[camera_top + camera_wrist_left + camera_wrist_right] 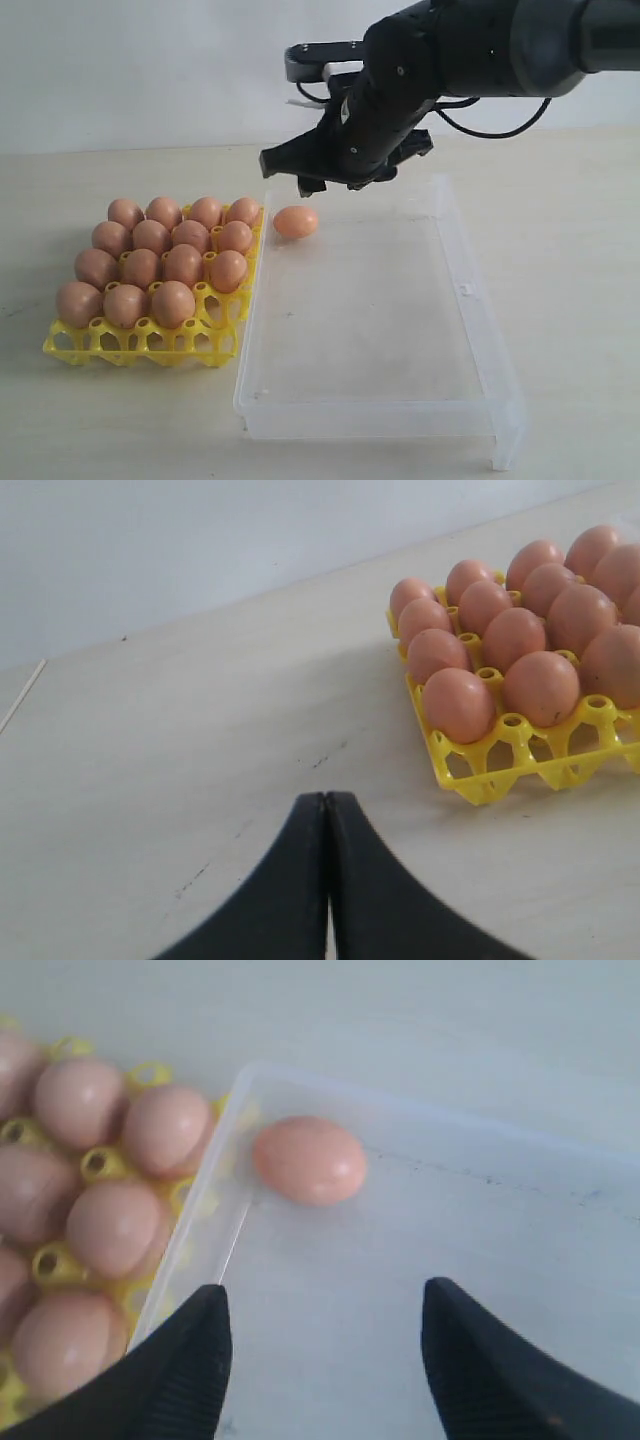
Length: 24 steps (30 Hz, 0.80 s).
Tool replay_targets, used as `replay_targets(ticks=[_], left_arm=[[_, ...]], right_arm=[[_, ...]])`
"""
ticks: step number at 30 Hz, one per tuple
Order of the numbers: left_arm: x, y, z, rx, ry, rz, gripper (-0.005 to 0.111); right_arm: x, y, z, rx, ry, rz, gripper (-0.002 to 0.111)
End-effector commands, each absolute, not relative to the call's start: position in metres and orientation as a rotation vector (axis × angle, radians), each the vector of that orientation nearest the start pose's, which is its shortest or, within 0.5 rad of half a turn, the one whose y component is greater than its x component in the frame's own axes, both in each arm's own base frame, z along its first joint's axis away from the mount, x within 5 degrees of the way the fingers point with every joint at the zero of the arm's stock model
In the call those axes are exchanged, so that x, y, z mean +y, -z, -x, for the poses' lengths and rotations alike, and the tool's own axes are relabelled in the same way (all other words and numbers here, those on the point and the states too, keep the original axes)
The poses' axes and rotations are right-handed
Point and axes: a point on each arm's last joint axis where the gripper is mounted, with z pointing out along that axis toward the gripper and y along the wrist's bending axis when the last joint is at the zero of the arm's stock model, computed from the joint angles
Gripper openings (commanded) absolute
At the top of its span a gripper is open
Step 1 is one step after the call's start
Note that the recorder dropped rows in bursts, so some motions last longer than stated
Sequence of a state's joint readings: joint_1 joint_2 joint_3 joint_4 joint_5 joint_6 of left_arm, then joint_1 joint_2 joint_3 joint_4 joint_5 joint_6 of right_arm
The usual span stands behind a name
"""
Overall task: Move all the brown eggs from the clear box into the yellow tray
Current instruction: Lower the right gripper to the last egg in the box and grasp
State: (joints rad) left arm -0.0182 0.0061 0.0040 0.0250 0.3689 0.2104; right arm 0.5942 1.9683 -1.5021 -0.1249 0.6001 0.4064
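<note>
In the exterior view, a loose egg (296, 221) is seen lying on its side in the clear box (470, 290), in the corner at the upper centre-left of the frame. It is just beside the yellow tray (140, 345), which sits at the lower left. The tray's cups are filled with seated eggs (150, 265), save one at its lower right corner. The right gripper (300, 176) is held above the loose egg, apart from it.

In the left wrist view, the left gripper (327, 810) is shown pressed together and empty over bare table (150, 780), near the tray.

In the right wrist view, the right gripper (325, 1330) is shown spread wide and empty, with the loose egg (309, 1159) ahead of the gap, close to the box wall (232, 1230).

The egg is judged light, rigid, thin-shelled and smooth, so it is apt to roll or slip. It is best taken gently across its narrow middle, though one finger may be crowded by the wall.
</note>
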Motion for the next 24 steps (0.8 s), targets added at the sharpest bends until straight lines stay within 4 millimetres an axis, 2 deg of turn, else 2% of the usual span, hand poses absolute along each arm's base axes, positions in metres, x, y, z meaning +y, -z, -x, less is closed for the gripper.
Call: replay_targets(ticks=[1, 2, 3, 5, 6, 8, 10, 13, 16, 24], left_arm=[[0.000, -0.181, -0.053, 1.834, -0.152, -0.224, 0.000], [0.000, -0.181, -0.053, 1.834, -0.152, -0.224, 0.000], [0.000, -0.181, -0.053, 1.834, -0.152, -0.224, 0.000], [0.000, -0.181, -0.053, 1.834, -0.152, -0.224, 0.000], [0.000, -0.181, -0.053, 1.834, -0.152, -0.224, 0.000], [0.000, -0.181, -0.053, 1.834, -0.152, -0.224, 0.000], [0.000, -0.181, -0.053, 1.834, -0.152, -0.224, 0.000], [0.000, -0.181, -0.053, 1.834, -0.152, -0.224, 0.000], [0.000, -0.181, -0.053, 1.834, -0.152, -0.224, 0.000], [0.000, -0.181, -0.053, 1.834, -0.152, -0.224, 0.000]], right_arm=[[0.232, -0.202, -0.396, 2.560, -0.339, -0.006, 0.057], [0.234, -0.198, -0.400, 2.558, -0.324, 0.023, 0.057], [0.236, -0.194, -0.403, 2.549, -0.282, 0.148, 0.057], [0.238, -0.189, -0.404, 2.467, -0.111, 0.675, 0.057], [0.239, -0.186, -0.401, 2.323, 0.032, 1.134, 0.057], [0.239, -0.182, -0.398, 2.180, 0.118, 1.476, 0.057], [0.242, -0.180, -0.398, 2.029, 0.133, 1.675, 0.057], [0.251, -0.175, -0.401, 1.907, 0.090, 1.708, 0.057], [0.259, -0.159, -0.402, 1.868, 0.040, 1.725, 0.067], [0.263, -0.137, -0.410, 1.853, 0.052, 1.693, 0.065]])
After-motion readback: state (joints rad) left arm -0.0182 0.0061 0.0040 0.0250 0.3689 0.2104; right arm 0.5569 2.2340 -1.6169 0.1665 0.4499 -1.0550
